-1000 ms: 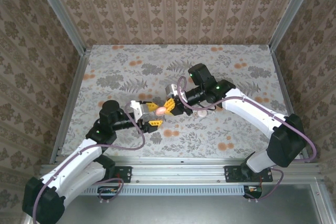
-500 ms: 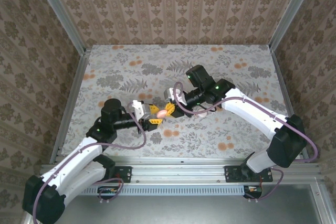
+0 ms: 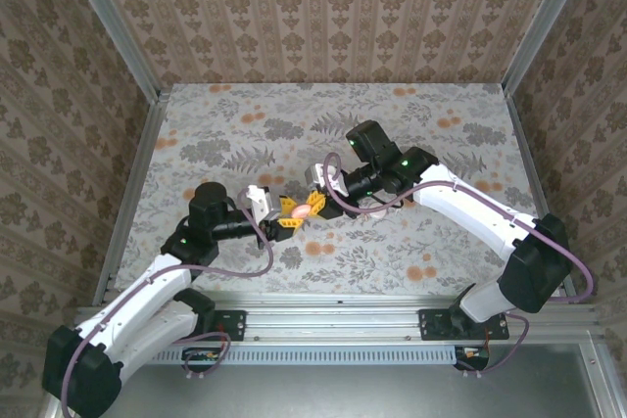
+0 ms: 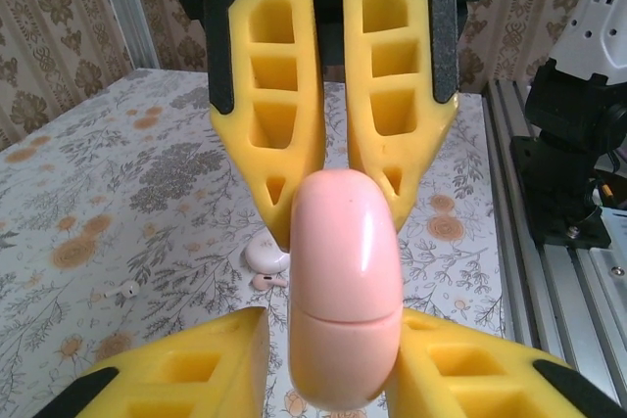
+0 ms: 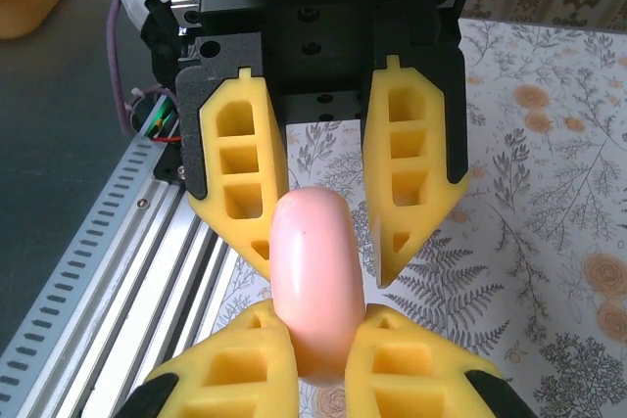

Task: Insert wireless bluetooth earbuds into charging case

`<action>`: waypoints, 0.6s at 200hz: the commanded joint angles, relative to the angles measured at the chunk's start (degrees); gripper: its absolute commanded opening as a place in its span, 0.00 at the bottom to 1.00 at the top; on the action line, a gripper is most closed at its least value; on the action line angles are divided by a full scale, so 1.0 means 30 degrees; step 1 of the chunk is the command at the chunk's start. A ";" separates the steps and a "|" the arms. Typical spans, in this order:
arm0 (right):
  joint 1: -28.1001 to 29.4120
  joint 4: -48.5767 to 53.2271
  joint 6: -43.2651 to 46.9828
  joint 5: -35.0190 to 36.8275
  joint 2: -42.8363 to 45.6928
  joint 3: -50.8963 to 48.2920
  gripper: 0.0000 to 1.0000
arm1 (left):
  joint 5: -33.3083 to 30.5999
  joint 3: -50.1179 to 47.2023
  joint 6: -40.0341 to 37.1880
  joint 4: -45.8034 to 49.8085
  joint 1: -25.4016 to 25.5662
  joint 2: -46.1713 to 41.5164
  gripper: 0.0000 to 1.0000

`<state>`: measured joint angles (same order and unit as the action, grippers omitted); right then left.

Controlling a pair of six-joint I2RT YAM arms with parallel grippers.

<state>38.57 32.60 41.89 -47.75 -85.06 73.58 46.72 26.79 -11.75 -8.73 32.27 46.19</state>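
The charging case (image 3: 297, 212) is a salmon-pink rounded shell, closed, with its seam showing in the left wrist view (image 4: 343, 291). It hangs above the table between both arms. My right gripper (image 5: 318, 318) is shut on its near end (image 5: 312, 271). My left gripper (image 4: 333, 330) reaches in from the other side, its jaws standing narrowly around the case. One finger touches it and the other shows a thin gap. Two tiny earbuds lie on the table beyond, one white (image 4: 125, 290) and one (image 4: 266, 281) beside a cream-white disc (image 4: 265, 254).
The cream-white disc (image 3: 377, 209) lies on the flowered tabletop (image 3: 225, 134) under my right forearm. The aluminium rail (image 5: 147, 242) runs along the near table edge. Patterned walls close in the left, back and right sides.
My left gripper's jaws have narrowed from wide open to close around the pink case. The right gripper has kept its hold, and the case has shifted slightly left.
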 commanded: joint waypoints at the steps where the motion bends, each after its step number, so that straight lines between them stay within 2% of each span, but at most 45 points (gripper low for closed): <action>1: 0.0152 0.0319 0.0417 -0.0085 -0.0124 0.0506 0.08 | 0.0482 0.0651 -0.0097 -0.0280 0.0140 0.0038 0.29; 24: 0.0152 0.0227 0.0265 -0.0108 -0.0156 0.0511 0.10 | 0.0453 0.0679 -0.0138 -0.0268 0.0141 0.0022 0.23; 29: 0.0152 0.0118 0.0121 -0.0110 -0.0154 0.0494 0.14 | 0.0463 0.0681 -0.0149 -0.0239 0.0141 0.0041 0.22; 40: 0.0152 -0.0288 -0.0291 -0.0160 -0.0110 0.0363 0.31 | 0.0425 0.0710 -0.0211 -0.0093 0.0141 0.0023 0.21; 52: 0.0152 -0.0552 -0.0634 -0.0341 -0.0066 0.0245 0.37 | 0.0423 0.0708 -0.0295 -0.0065 0.0141 0.0027 0.19; 120: -0.0305 -0.2795 -0.2356 0.1425 -0.0012 0.0313 0.39 | 0.0457 0.0679 -0.0460 0.0305 0.0141 -0.0149 0.17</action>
<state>38.50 28.42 37.63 -46.59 -85.25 73.67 46.24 27.42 -12.03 -8.54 32.47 46.28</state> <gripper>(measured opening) 0.390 0.193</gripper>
